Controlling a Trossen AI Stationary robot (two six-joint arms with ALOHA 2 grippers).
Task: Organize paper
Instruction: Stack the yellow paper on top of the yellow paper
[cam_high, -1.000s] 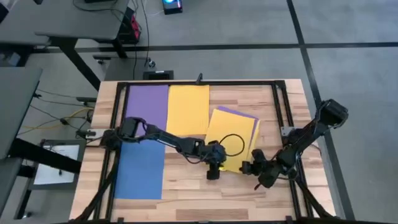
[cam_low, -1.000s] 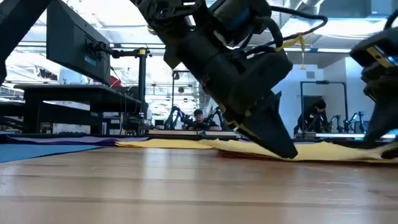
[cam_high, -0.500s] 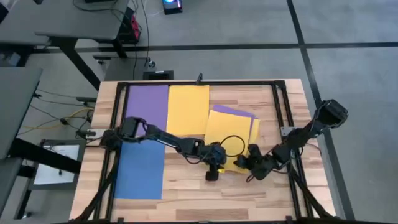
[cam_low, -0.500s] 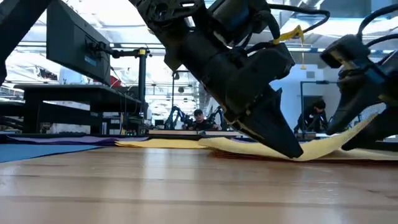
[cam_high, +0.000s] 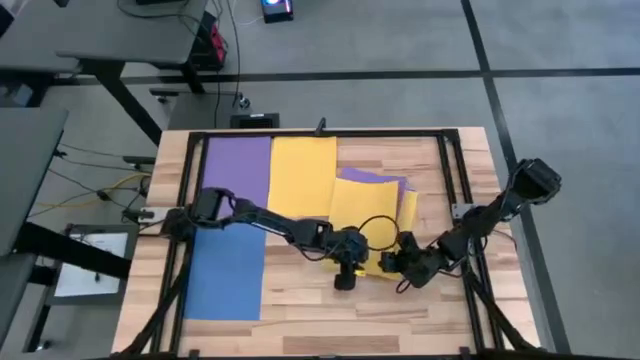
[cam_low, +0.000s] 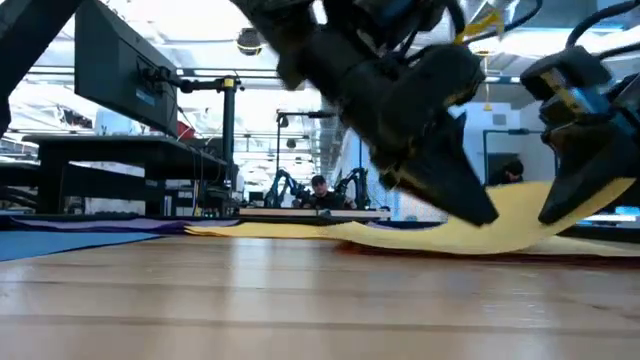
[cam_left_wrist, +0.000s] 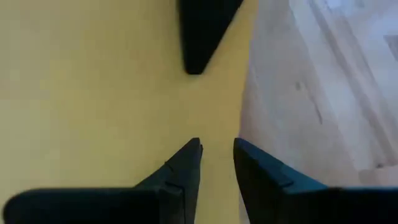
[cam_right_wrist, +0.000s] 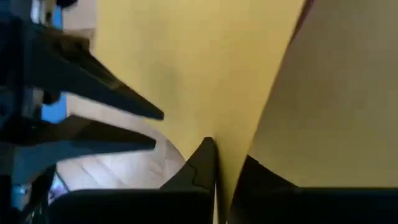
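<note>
presently the paper lies spread over the wooden surface (cam_high: 300, 300): in the high view a purple sheet (cam_high: 237, 165) at 11 o'clock, a yellow sheet (cam_high: 303, 175) just beside it toward 12, a blue sheet (cam_high: 225, 272) at 8 o'clock, and a loose overlapping stack of yellow over purple (cam_high: 372, 210) a little toward 3 o'clock of centre.

the left pincer (cam_high: 345, 272) stands on the near edge of that stack's top yellow sheet; its fingers (cam_left_wrist: 186, 163) are slightly parted, the tips down on or just over the paper, nothing between them. the right pincer (cam_high: 397, 265), just beside it toward 3 o'clock, is closed on the same top yellow sheet (cam_right_wrist: 186, 68), the edge running between its fingers (cam_right_wrist: 202, 163). in the low view that sheet (cam_low: 520, 225) curves up off the surface on the right-hand side.

judgement on handling: the sheets are very light, thin and limp; they bend under their own weight, slide readily over one another and crease easily. the sound place to take hold is a free edge or corner, with the neighbouring sheet pinned so that only one lifts.

no brand, label or legible writing is visible on any sheet or on the surface.
</note>
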